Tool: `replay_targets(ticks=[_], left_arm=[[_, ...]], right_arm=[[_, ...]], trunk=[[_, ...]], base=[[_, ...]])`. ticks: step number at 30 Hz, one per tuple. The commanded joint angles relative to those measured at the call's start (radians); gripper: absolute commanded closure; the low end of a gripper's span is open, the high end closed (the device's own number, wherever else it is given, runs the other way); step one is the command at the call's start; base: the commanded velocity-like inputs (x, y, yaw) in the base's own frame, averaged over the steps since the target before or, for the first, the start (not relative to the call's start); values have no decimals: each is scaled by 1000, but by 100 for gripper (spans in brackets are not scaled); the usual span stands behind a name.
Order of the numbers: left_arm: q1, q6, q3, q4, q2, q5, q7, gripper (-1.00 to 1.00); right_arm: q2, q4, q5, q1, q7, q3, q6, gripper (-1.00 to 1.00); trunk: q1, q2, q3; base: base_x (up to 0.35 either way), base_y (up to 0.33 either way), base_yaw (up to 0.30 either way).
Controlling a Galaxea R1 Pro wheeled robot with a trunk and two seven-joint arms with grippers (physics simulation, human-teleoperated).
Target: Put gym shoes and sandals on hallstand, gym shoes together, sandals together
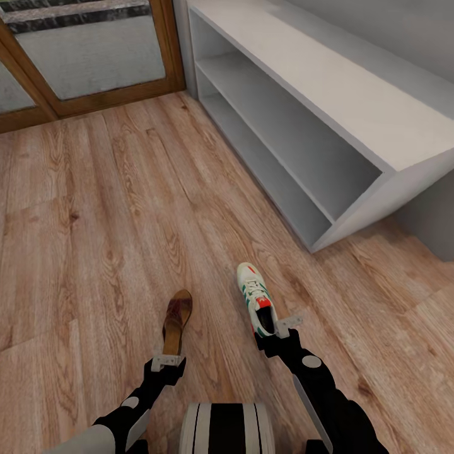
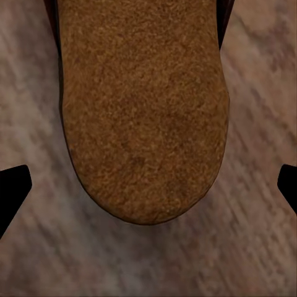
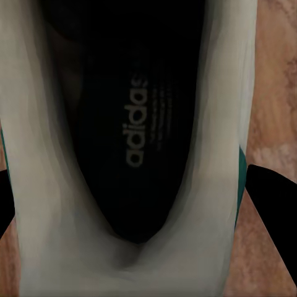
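Corridor: floor [image 1: 94,208] of light brown wood planks with clear grain; wood-framed glazed door [image 1: 82,57] at far left; pale grey-white rack [image 1: 328,120] along the right, with broad top and two open shelf levels, running from far centre to near right. Left arm: one, black with grey shell, reaching forward from near left, wrist low over the floor; left gripper [image 1: 168,360] at the heel of the sandal [image 1: 177,321]. In the left wrist view the two dark fingertips [image 2: 12,189] stand wide apart either side of the sandal's heel, clear of it; jaws open, nothing held. Right arm: one, same build, reaching forward from near right; right gripper [image 1: 275,332] at the heel of the sneaker [image 1: 255,296]. In the right wrist view the fingertips [image 3: 272,198] flank the heel very closely; whether they press on it cannot be told. Sandal: one, dark brown leather, tan insole, toe pointing far, on the floor left of centre. Sneaker: one, cream-white, green side stripes, red-orange tongue patch, dark insole with lettering, toe pointing far, right of the sandal and apart from it, near the rack's near end.
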Motion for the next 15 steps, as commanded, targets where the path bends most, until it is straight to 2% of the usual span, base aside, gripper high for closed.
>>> replay_targets(ticks=[1, 9, 15], left_arm=[[0, -3, 1, 1, 0, -1, -2, -100], [0, -3, 2, 1, 1, -1, -1, -100], [0, -3, 2, 1, 1, -1, 0, -100]], right_arm=[[0, -1, -1, 0, 0, 0, 5, 100], [-1, -1, -1, 0, 0, 0, 5, 100], [-1, -1, -1, 0, 0, 0, 5, 100]], trunk=[[0, 0, -1], [0, 0, -1], [0, 0, -1]], base=[[0, 0, 0], [12, 0, 0], [224, 0, 0]])
